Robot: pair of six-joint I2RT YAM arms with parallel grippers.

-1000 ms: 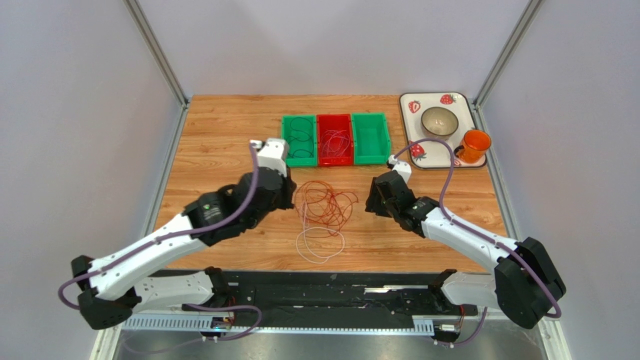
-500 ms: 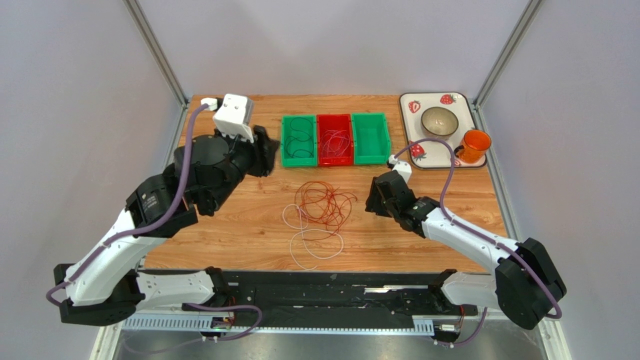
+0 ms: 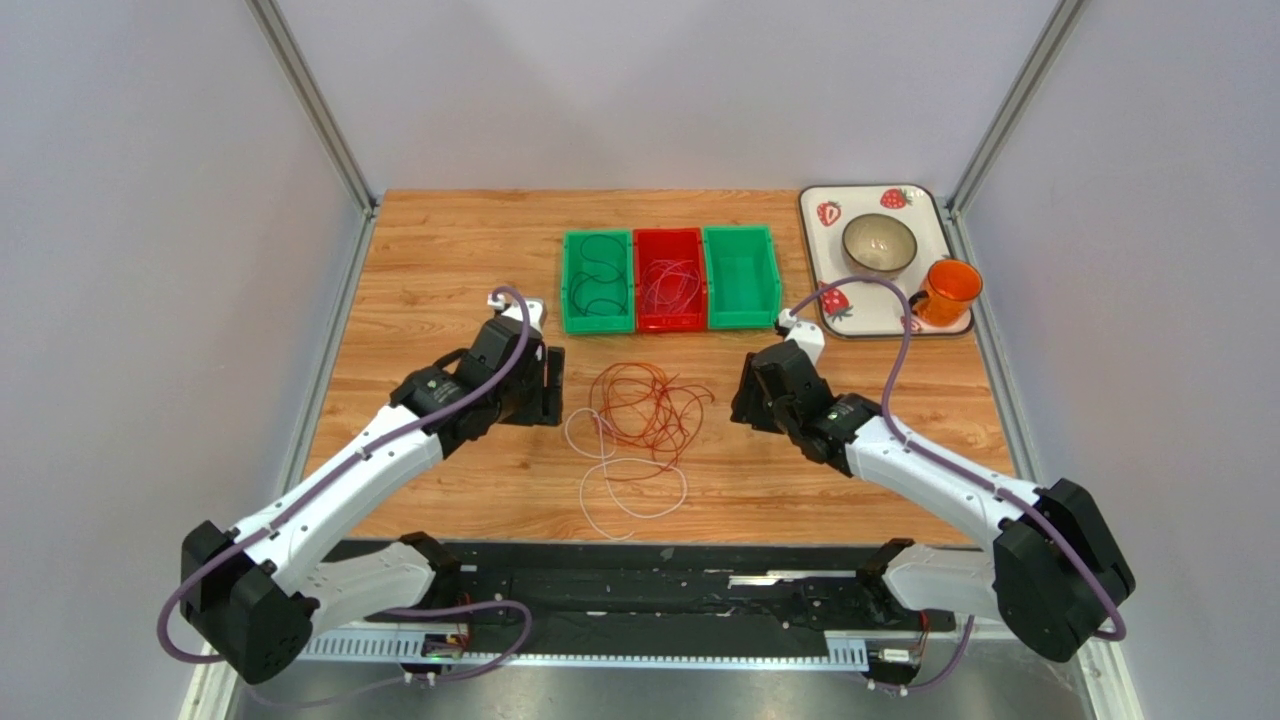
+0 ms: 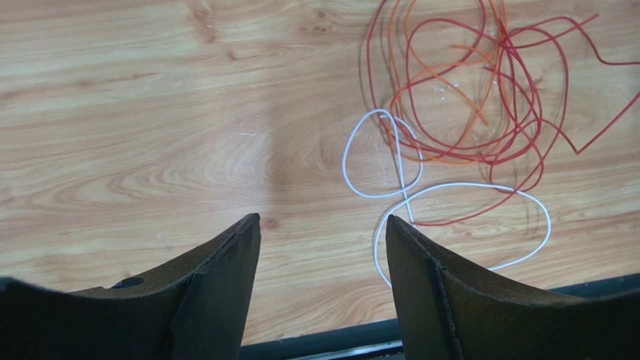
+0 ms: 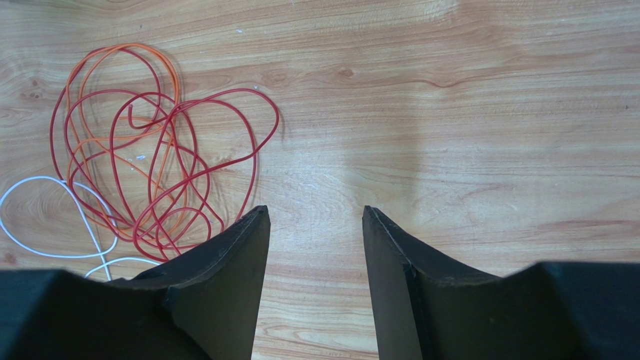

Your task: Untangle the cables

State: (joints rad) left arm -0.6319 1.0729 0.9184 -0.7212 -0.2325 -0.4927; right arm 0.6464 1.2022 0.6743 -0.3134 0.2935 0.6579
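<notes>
You will find the cables (image 3: 646, 417) tangled mid-table (image 3: 451, 255) between the arms, red and orange loops (image 4: 466, 90) overlapping a white cable (image 4: 481, 184). Left gripper (image 4: 321, 225) and right gripper (image 5: 315, 214) are both parted and empty. Judged light, limp and springy; pinch the white cable's free outer loop.

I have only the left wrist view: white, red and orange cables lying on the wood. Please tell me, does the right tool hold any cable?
Observer: No, the right tool is open and empty, above the table, to the right of the red cables.
Operator: Is any cable already sorted?
Observer: Yes, a dark cable lies in the left green bin.
Operator: And the bin next to it?
Observer: The red bin holds pale cable loops.
</notes>
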